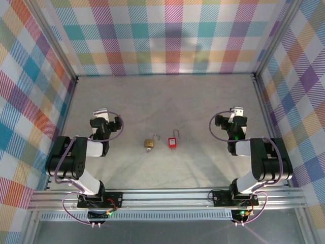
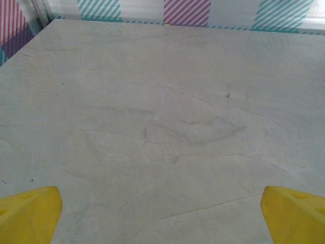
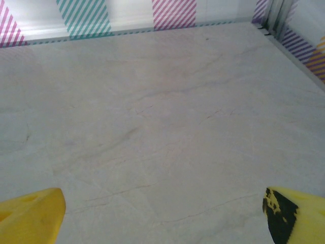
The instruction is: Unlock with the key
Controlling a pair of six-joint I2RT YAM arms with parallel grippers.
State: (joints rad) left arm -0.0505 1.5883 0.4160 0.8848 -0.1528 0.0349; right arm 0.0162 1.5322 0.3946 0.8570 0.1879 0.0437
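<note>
Two small padlocks lie side by side at the middle of the table: a brass padlock (image 1: 149, 144) and, to its right, a red padlock (image 1: 173, 142), each with a thin metal shackle pointing to the far side. At this size I cannot make out a key. My left gripper (image 1: 103, 114) hovers left of the brass padlock, well apart from it. Its yellow fingertips (image 2: 30, 213) stand wide apart over bare table, so it is open. My right gripper (image 1: 236, 111) hovers right of the red padlock, also open, with its yellow fingertips (image 3: 31, 212) over bare table.
The grey marbled table (image 1: 162, 96) is boxed in by checkered walls (image 1: 167, 35) at the back and on both sides. An aluminium rail (image 1: 167, 195) with the two arm bases runs along the near edge.
</note>
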